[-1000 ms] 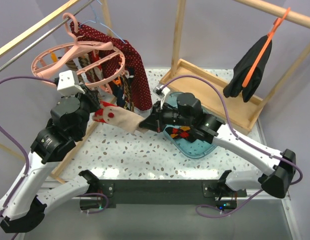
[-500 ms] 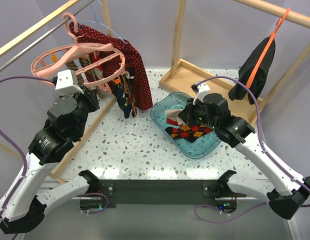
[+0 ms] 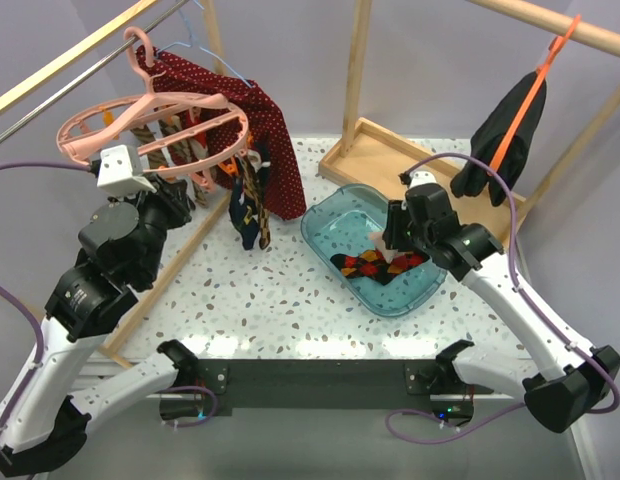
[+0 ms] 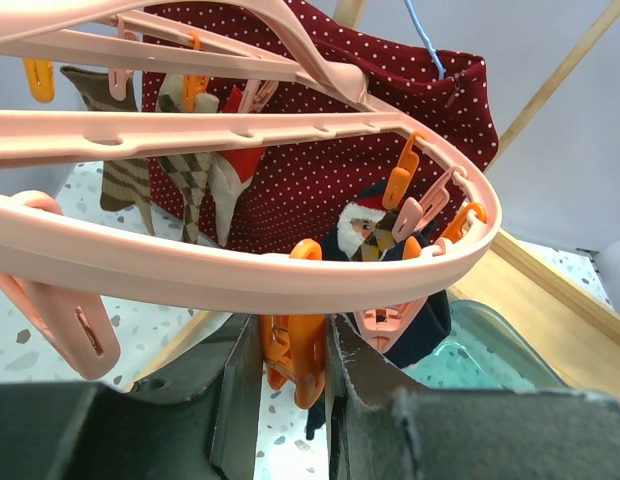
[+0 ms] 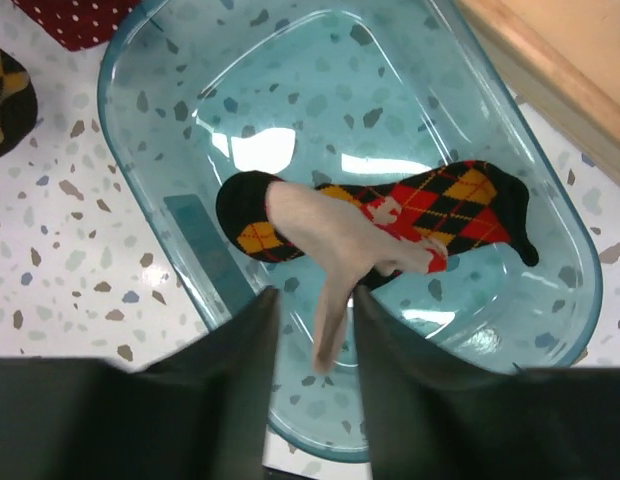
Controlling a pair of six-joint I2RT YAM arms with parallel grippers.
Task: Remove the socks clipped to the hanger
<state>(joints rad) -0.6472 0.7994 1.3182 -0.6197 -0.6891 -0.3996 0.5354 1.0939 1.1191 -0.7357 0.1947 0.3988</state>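
The left tool (image 4: 293, 345) is gripping an orange plastic clip (image 4: 295, 365) that is hanging from the near rim of the round pink plastic ring hanger (image 4: 220, 275). Its two dark fingers are pressing on the clip from either side, only narrowly apart. Just beyond that rim, small socks are hanging from other clips. A dark navy sock with a red-and-white face (image 4: 362, 222) is hanging toward the right, and brown-and-tan argyle socks (image 4: 195, 180) are hanging toward the left. Behind them a large dark red white-dotted cloth (image 4: 320, 130) is hanging.

The right tool (image 5: 312, 300) is hovering over a clear teal plastic tub (image 5: 320, 90), which is sitting on the speckled white tabletop (image 3: 280, 300) to the right of the hanger and well apart from it. The fingers are standing partly open. A beige sock with red marks (image 5: 335, 250) is trailing down through the gap without being pinched; whether it is brushing either finger I cannot tell. Its lower end is lying across a black sock with red-and-yellow diamonds (image 5: 460, 200), which is resting on the tub floor.
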